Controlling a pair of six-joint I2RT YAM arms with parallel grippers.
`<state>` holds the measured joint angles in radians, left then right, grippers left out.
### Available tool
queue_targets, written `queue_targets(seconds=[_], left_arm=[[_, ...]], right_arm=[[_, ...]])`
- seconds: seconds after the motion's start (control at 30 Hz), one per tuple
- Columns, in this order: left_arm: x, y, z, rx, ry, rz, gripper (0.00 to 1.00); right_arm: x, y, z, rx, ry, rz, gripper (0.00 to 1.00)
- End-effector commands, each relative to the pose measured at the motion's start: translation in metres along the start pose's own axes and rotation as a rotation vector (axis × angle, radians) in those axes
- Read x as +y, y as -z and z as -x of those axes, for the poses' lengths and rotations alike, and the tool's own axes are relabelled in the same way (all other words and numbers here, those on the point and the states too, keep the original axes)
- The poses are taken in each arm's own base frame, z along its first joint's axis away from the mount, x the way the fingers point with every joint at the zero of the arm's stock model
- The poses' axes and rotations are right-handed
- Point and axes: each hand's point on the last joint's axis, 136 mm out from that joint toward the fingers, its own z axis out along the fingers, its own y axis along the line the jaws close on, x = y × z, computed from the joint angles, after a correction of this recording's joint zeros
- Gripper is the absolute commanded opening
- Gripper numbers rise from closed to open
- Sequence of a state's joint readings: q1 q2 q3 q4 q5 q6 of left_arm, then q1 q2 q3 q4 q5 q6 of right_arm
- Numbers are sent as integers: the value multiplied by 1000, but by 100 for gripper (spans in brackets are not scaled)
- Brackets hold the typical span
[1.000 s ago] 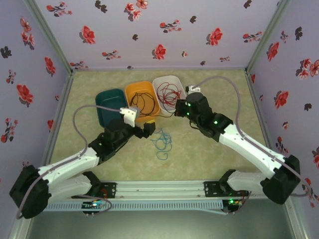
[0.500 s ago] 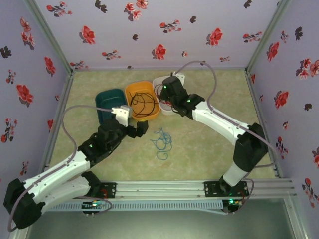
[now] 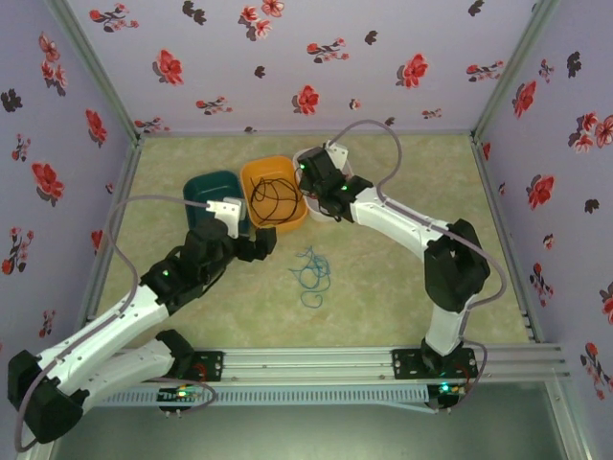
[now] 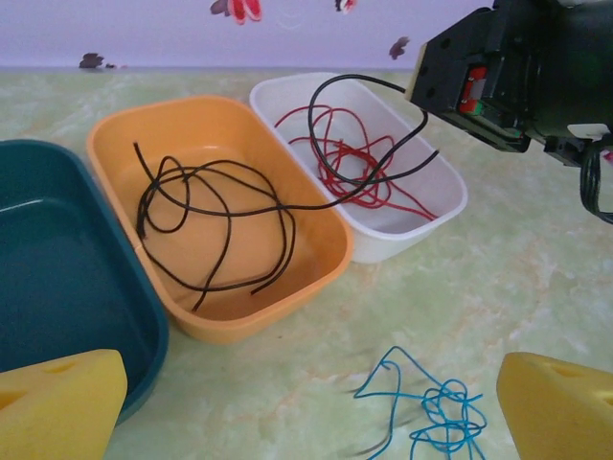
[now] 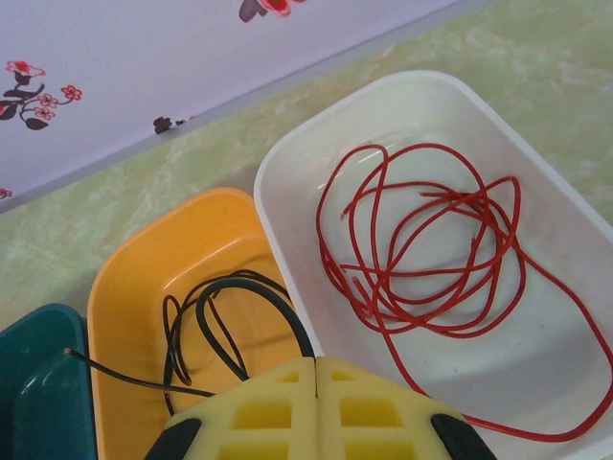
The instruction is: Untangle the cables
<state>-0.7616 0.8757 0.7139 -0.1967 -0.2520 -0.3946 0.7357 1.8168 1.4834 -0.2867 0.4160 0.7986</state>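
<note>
Right gripper (image 5: 316, 369), pads pressed together, pinches the thin black cable (image 5: 244, 282) over the orange plastic tub's (image 5: 120, 287) rim. Left gripper (image 4: 308, 402) gapes wide, with the thin blue cable (image 4: 441, 414) just ahead on open tabletop (image 4: 536, 278).

This looks like a robotics lab test cell, not a lived-in room. A table (image 3: 412, 287) with a marbled green-beige top is boxed in on three sides by purple flower-printed panels (image 3: 306, 57) set in bare aluminium posts (image 3: 96, 74). Along the bottom of the top view, an aluminium rail (image 3: 306, 360) carries a white-and-black left arm (image 3: 134, 307) and right arm (image 3: 397, 222), bolted side by side.
</note>
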Motion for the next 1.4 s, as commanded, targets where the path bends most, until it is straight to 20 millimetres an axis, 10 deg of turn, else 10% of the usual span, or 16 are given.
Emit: queue_targets(seconds=[0.0,0.9,1.37], left_arm=[[10,-1,-1,33,21,53,100],[15,-11,-17,116,45,43,100],[16,-11,-18,121,50,44,100]], right_arm=[[3,-7,1,11,-42,-2,0],[55,-81,-77,270,92,172,0],[37,-87,-80,290,185,102,5]])
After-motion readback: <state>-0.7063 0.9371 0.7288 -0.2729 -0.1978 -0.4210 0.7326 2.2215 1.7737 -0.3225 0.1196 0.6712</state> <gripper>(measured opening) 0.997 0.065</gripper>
